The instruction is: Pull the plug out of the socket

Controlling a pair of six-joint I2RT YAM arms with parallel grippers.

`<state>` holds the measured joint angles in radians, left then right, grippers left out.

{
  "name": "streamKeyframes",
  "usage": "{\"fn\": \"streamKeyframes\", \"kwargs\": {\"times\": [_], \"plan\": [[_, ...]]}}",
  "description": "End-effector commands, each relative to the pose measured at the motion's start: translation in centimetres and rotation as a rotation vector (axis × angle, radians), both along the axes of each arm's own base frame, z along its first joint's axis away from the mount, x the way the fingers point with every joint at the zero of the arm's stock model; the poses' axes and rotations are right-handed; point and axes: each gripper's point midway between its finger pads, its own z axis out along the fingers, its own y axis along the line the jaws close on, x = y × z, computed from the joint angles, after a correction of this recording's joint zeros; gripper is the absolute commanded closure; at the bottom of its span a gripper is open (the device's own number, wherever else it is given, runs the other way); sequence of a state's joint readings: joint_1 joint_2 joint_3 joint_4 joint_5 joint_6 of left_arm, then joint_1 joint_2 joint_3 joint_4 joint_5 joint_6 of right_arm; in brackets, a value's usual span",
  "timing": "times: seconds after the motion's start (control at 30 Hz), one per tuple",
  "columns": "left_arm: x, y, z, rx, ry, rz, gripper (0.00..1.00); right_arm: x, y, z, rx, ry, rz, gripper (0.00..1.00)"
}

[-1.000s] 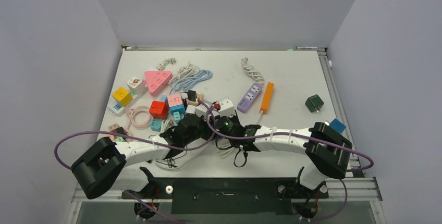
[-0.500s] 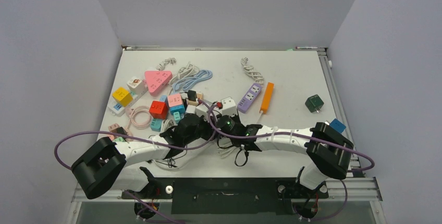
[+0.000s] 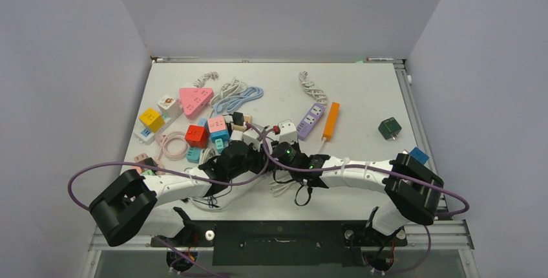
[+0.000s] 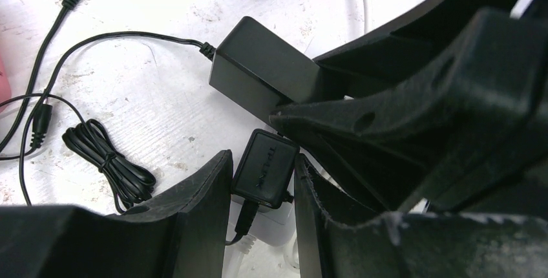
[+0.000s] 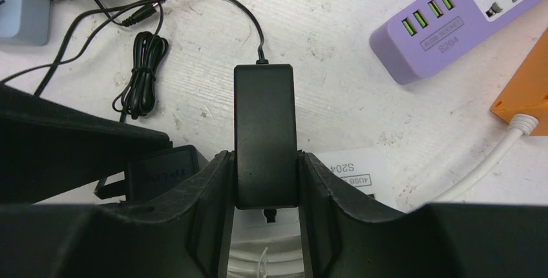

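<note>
Right end effector [image 5: 265, 160] grips boxy matte-black plug [image 5: 265, 116], apparently atop white socket [image 5: 363, 173].

The bench [image 5: 362, 64] is white and looks rough, full of scratches and scuffs. The plug [image 5: 265, 129] is smooth, matt black plastic. The adapter [image 4: 265, 168] is black plastic with a little shine. The strip [image 5: 452, 26] is smooth plastic. The left claw [image 4: 262, 174] and right claw [image 5: 263, 161] are black plastic, rough-edged and dusty.
</note>
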<state>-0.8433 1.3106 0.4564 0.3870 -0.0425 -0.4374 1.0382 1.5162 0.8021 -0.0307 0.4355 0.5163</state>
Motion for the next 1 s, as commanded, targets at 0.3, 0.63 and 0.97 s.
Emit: {"fn": "streamKeyframes", "kwargs": {"times": [0.3,0.63,0.97], "plan": [[-1.1,4.4,-5.4,0.22,0.117,0.087,1.0,0.3,1.7,4.0,-0.057,-0.175,-0.057,0.95],[-1.1,4.5,-5.4,0.222,0.119,0.089,1.0,2.0,0.2,3.9,0.139,-0.077,-0.084,0.95],[-1.1,4.5,-5.5,0.223,0.121,0.089,1.0,2.2,-0.3,4.0,0.093,-0.099,-0.099,0.95]]}}
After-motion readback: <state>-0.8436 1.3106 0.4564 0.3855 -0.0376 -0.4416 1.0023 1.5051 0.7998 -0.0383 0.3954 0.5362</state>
